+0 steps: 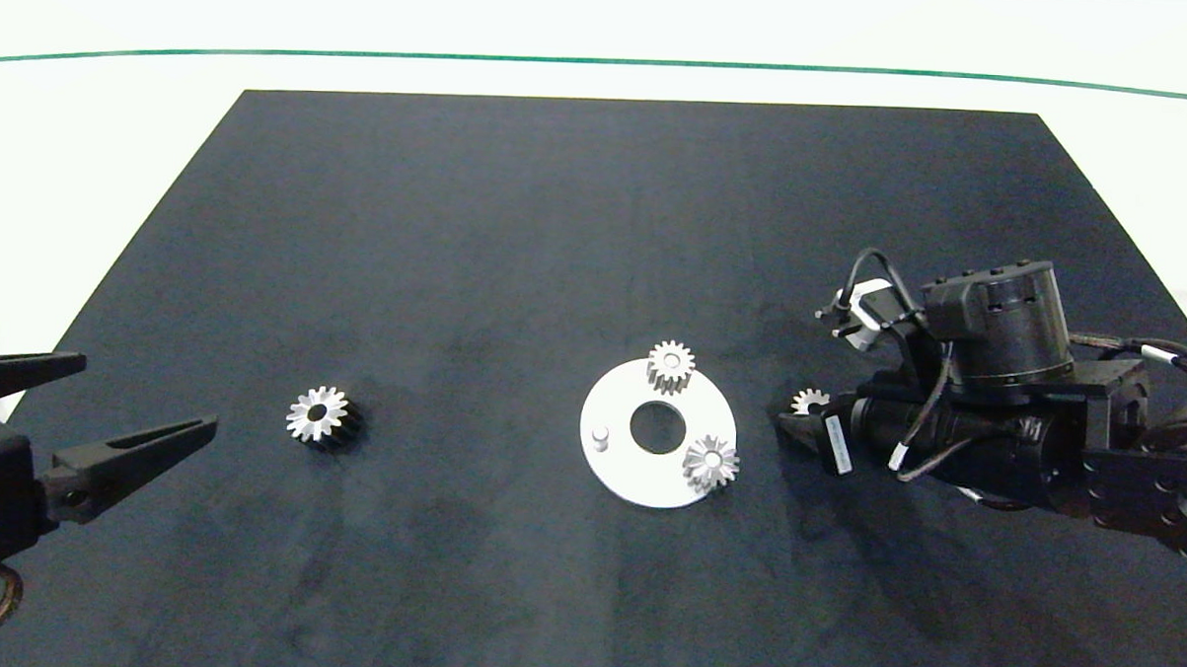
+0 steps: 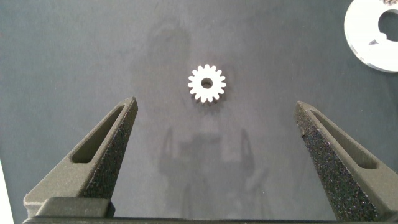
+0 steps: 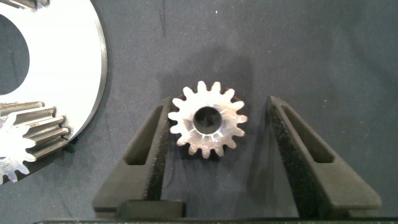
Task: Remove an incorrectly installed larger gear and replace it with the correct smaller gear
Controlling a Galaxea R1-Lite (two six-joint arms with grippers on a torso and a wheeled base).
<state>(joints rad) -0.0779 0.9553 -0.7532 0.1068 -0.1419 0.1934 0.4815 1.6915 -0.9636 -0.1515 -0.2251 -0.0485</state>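
White tabletop (image 1: 116, 159), mostly covered by a dark mat (image 1: 558, 224). Green line across the far edge of the tabletop.

Right arm (image 1: 996, 387) in from the right, lying low over the mat, wrist just beside the white disc (image 1: 618, 468). Left arm at the left edge, well apart from the disc.

White disc flat on the mat near the middle, big round hole in its centre. Carries two gears with silver-filled centres: far-side gear (image 1: 670, 366) on the rim away from the robot, near-side gear (image 1: 711, 463) on the rim towards the right arm. One bare peg (image 1: 601, 435) on the disc's left part, nothing on it.

Left pincer (image 1: 147, 392): released, fingers spread wide, holding nothing. Held high above the mat, slanting down towards the larger gear (image 1: 322, 415), but short of it, no contact.

Right pincer (image 3: 219, 102): released, down at mat level, fingers straddling the smaller gear (image 3: 207, 119). One finger right against the teeth or nearly so; clear gap to the other finger. Not clenched on it.

Larger gear: on the mat left of the disc, well apart from it, lying flat, dark hole up, long pointed teeth.

Smaller gear: on the mat just right of the disc, off the disc, flat, dark centre hole up, short blunt teeth. Mostly hidden under the right wrist in the head view.
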